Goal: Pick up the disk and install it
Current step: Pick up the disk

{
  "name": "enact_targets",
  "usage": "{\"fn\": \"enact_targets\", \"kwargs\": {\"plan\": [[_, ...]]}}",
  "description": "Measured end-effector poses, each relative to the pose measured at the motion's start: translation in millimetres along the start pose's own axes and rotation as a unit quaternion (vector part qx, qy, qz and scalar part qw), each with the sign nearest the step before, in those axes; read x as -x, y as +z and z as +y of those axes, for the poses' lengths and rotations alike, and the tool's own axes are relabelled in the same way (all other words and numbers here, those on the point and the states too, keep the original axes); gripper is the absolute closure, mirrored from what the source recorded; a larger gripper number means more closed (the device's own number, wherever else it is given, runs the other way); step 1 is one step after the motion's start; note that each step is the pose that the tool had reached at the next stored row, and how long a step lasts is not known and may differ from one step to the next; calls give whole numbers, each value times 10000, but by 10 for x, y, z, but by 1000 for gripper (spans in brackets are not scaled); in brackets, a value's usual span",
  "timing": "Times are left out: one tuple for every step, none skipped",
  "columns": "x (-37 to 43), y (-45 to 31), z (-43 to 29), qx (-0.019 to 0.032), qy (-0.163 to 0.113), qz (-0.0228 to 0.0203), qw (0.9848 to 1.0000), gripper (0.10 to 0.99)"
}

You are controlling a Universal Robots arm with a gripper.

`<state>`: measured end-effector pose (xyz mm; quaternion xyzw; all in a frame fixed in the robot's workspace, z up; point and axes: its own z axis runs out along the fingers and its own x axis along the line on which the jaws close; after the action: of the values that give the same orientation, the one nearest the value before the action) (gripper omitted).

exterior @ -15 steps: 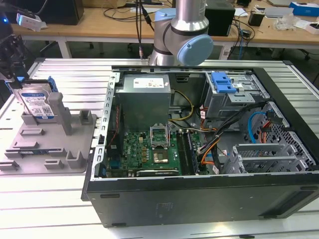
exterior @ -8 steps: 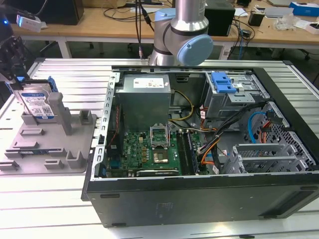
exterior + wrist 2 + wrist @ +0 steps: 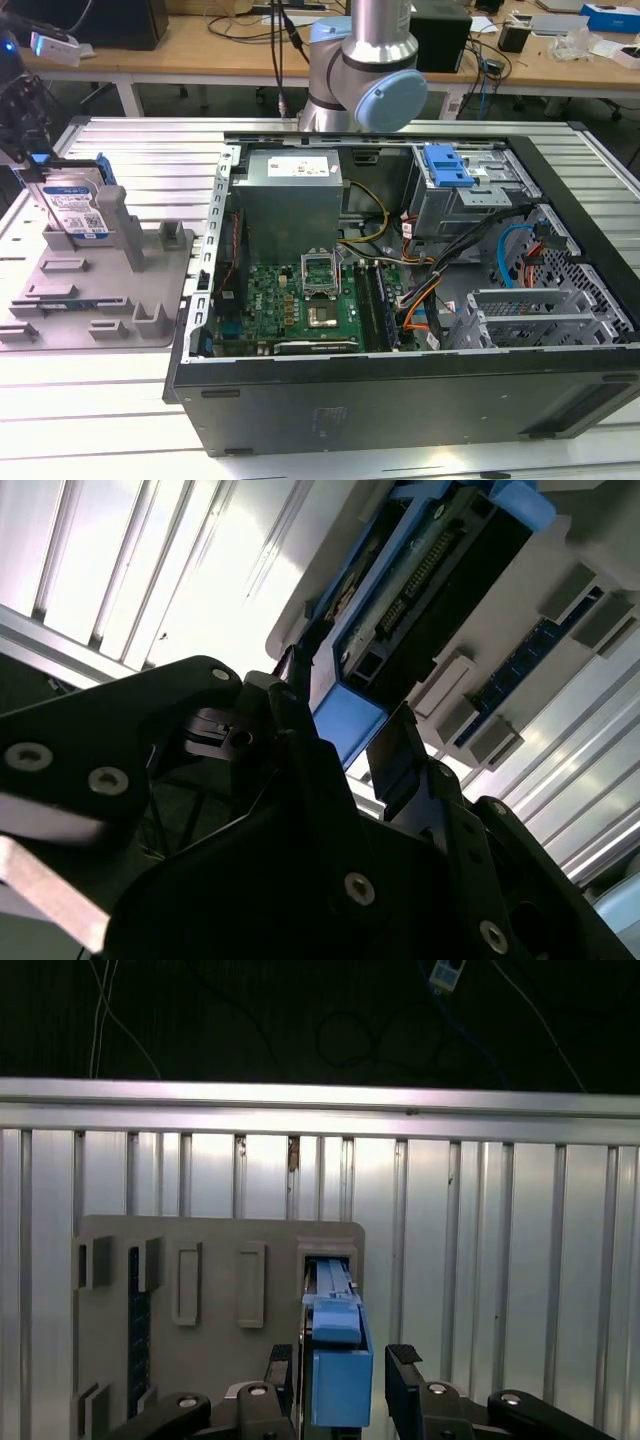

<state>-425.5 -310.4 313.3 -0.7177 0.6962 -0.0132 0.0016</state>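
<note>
The disk point(image 3: 75, 205), a silver drive with a white-and-blue label and a blue carrier frame, stands on edge in a slot of the grey holder point(image 3: 100, 300) at the exterior view's left. My gripper point(image 3: 38, 172) comes down on its top edge. In both wrist views the black fingers point(image 3: 405, 1370) straddle the blue frame point(image 3: 340, 1375): one finger point(image 3: 290, 705) lies against it and the other point(image 3: 395, 755) stands a small gap away. The gripper is open and the disk point(image 3: 420, 570) rests in the holder point(image 3: 200, 1260).
The open computer case point(image 3: 400, 385) lies to the exterior view's right of the holder, with a grey power supply point(image 3: 290, 190), a motherboard point(image 3: 300, 300) and a drive bay with a blue latch point(image 3: 447, 165). The arm's base point(image 3: 365, 70) rises behind the case. Everything stands on a ribbed metal table point(image 3: 100, 400).
</note>
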Motion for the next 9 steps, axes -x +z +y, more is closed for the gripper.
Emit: {"fn": "enact_targets", "kwargs": {"plan": [[0,2,4,0,-1,0,10000,588],[0,2,4,0,-1,0,10000,588],[0,2,4,1,0,0,10000,588],[0,3,5,1,0,0,10000,588],[0,3,5,1,0,0,10000,588],[0,6,5,1,0,0,10000,588],[0,10,5,0,0,0,10000,588],[1,13,5,1,0,0,10000,588],[1,15,5,1,0,0,10000,588]]}}
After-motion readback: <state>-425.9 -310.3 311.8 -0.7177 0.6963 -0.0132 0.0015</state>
